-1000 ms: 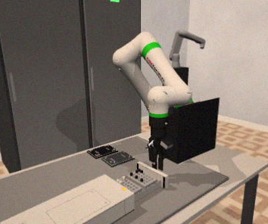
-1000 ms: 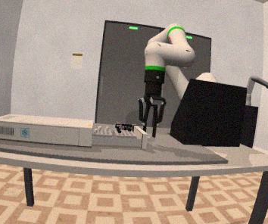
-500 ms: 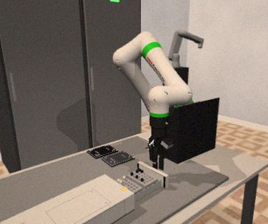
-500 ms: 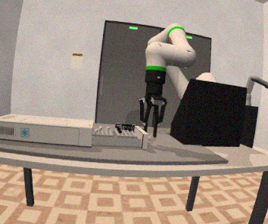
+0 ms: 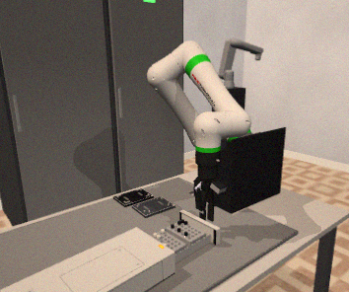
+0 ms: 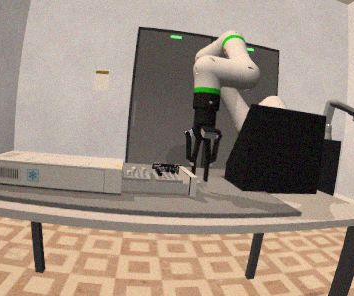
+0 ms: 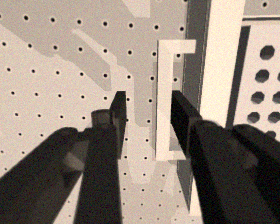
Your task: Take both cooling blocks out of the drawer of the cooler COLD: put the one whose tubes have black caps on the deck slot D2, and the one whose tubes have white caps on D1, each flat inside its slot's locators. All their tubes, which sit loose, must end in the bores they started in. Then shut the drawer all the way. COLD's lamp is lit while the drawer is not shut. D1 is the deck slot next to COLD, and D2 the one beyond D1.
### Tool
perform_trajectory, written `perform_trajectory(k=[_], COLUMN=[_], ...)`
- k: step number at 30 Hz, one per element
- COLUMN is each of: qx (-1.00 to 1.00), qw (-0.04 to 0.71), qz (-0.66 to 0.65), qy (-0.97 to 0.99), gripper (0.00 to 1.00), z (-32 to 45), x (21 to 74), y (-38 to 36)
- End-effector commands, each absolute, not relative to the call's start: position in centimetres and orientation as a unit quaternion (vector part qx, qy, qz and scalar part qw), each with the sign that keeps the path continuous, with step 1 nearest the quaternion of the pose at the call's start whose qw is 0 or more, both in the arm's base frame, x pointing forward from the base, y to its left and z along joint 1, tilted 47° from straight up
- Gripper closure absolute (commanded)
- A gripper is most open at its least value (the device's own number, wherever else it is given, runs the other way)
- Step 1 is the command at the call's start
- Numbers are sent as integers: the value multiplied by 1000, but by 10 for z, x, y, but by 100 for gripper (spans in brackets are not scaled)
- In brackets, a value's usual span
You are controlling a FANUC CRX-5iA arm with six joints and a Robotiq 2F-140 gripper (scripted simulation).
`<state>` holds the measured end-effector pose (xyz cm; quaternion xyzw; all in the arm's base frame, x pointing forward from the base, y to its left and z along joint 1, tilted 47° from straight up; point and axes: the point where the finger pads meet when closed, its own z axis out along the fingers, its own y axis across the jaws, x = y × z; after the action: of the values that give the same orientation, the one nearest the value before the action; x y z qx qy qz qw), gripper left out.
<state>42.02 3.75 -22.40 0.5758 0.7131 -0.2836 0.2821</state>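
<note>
The cooler COLD (image 5: 96, 256) (image 6: 55, 172) has its lamp (image 5: 161, 247) (image 6: 119, 165) lit orange. Its drawer stands out, with a white front (image 5: 197, 219) (image 7: 221, 75). Inside, the block with black-capped tubes (image 5: 193, 232) is nearer the front, and the block with white-capped tubes (image 5: 171, 242) is nearer the housing. My gripper (image 5: 207, 217) (image 6: 199, 179) (image 7: 148, 105) is partly open and points down, its fingers on either side of the handle bar (image 7: 163, 105). One finger is between bar and front, close to the bar; a gap separates the other finger from it. Slot D1 (image 5: 154, 206) and slot D2 (image 5: 134, 196) hold no block.
A large black box (image 5: 256, 173) (image 6: 280, 150) stands on the table beyond the gripper, on the side away from COLD. Tall dark cabinets (image 5: 59, 99) (image 6: 167, 90) stand behind the table. The perforated deck (image 7: 36, 115) lies under the fingers.
</note>
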Motion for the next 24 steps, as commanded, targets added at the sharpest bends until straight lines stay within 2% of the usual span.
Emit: perform_trajectory(k=[1, 24], qx=[576, 576], qw=[282, 282], qz=[-283, -283], qy=[713, 713], gripper=[66, 66], z=[-224, -223], x=[420, 414], y=[38, 37])
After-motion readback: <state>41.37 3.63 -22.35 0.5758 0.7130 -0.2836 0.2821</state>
